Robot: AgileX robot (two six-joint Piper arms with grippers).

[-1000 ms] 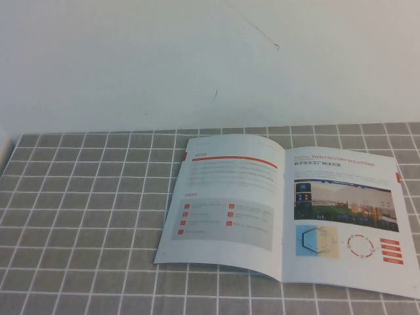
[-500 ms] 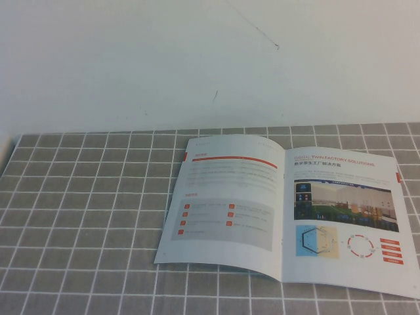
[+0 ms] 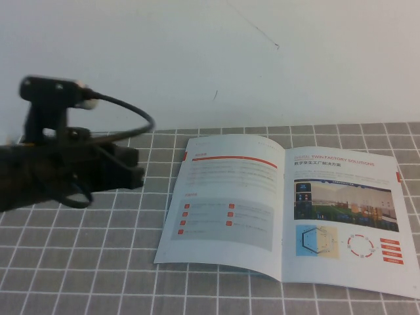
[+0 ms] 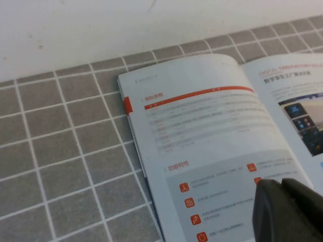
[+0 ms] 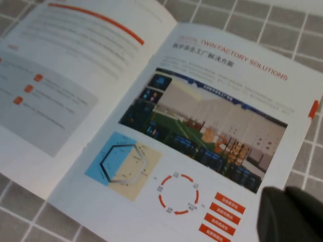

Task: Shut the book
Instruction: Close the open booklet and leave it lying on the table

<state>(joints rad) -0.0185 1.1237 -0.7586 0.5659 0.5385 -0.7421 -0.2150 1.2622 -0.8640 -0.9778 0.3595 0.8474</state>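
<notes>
A white wall (image 3: 197, 59) rises behind the desk's far edge. The desk (image 3: 79, 262) is covered in grey cloth with a white grid. The glossy white booklet with orange headings and a factory photograph (image 3: 282, 210) lies open and flat on the desk's right half, its top edge near the far edge. The black left gripper (image 3: 135, 172) hangs over the desk's left half, just beside the booklet's left page and not touching it, its fingers pressed narrowly together. The black right gripper (image 5: 285, 195) hovers off to the right of the booklet, fingers likewise together.
</notes>
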